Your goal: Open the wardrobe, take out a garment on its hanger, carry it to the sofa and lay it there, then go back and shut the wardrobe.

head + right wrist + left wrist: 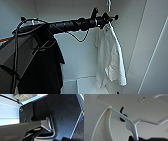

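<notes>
- The garment [110, 56], a plain white short-sleeved T-shirt, hangs inside the open wardrobe [77, 57], toward the right side of its white interior and close to the right wall.
- The shirt droops in loose folds, its lower hem reaching down near a white shelf or box [86, 85] at the bottom of the wardrobe.
- The hanger [109, 7] carries the shirt at its shoulders; its thin white hook rises above the arm's tip in the head view.
- In the left wrist view the hanger [132, 125] shows close up: a white neck piece with 2 slim arms spreading from it, 1 of them running into the shirt's collar opening [107, 107].
- The left gripper [110, 19] is stretched out at the end of the long dark arm that crosses the head view from the left, and it sits right at the top of the shirt, at the hanger's neck.
- Whether its fingers are closed around the hanger or merely beside it, I cannot tell.
- A black T-shirt [43, 67] hangs at the left of the wardrobe, well apart from the white 1.
- A small round white fitting [141, 99] sits on the pale panel above the hanger in the left wrist view.
- The right wrist view shows dark robot parts and a pale wall [8, 112]; the right hand's state cannot be told.
</notes>
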`<state>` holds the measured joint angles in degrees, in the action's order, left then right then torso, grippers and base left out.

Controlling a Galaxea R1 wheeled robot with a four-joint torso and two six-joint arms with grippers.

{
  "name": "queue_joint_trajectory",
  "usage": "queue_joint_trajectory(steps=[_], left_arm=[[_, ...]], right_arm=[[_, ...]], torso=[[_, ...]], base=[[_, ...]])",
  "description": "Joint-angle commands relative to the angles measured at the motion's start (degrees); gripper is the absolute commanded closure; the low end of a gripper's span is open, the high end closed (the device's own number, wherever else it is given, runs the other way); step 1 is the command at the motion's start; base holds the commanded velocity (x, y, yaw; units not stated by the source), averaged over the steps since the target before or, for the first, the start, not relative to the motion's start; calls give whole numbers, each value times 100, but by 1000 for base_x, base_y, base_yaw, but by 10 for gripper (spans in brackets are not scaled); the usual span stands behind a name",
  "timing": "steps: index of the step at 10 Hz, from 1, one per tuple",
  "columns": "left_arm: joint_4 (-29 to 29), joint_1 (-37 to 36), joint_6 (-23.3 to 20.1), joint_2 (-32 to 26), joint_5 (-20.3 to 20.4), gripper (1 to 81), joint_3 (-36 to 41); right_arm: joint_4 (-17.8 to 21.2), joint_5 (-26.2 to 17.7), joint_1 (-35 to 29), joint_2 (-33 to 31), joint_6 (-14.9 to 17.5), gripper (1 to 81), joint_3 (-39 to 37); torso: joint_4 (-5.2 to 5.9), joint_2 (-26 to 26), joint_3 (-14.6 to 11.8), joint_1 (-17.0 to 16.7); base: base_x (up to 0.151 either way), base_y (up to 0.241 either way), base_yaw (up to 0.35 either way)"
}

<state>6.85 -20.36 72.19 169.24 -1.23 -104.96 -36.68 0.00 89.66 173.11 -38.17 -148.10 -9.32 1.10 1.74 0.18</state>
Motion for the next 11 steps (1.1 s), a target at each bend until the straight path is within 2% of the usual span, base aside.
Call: queue_joint_trajectory(steps=[1, 2, 3, 4, 5, 9, 10, 11], left_arm=[[115, -1159, -109, -145, 132, 811, 28], [123, -1159, -109, -145, 114, 811, 54], [123, -1150, -109, -145, 114, 811, 54], [123, -1123, -109, -180, 114, 811, 125], [150, -1054, -109, -294, 123, 811, 318], [176, -747, -109, -892, 272, 811, 1434], [185, -606, -118, -1066, 542, 811, 1696], [185, -509, -118, -1199, 633, 811, 1874]], right_arm=[[-58, -220, -260, 25, 20, 10, 46], [-50, -220, -260, 16, 20, 10, 46], [-32, -220, -268, 16, 20, 10, 46], [-32, -220, -277, 16, 29, 10, 46], [-32, -220, -268, 16, 20, 10, 46], [-50, -220, -277, 16, 29, 10, 46], [-50, -220, -268, 16, 20, 10, 46], [-50, -211, -268, 16, 20, 10, 55]], torso=[[539, 0, 0, 0], [186, 0, 0, 0], [387, 0, 0, 0], [520, 0, 0, 0], [577, 0, 0, 0], [572, 0, 0, 0], [572, 0, 0, 0], [572, 0, 0, 0]], base=[[0, 0, 0], [0, 0, 0], [0, 0, 0], [0, 0, 0], [0, 0, 0], [0, 0, 0], [0, 0, 0], [0, 0, 0]])
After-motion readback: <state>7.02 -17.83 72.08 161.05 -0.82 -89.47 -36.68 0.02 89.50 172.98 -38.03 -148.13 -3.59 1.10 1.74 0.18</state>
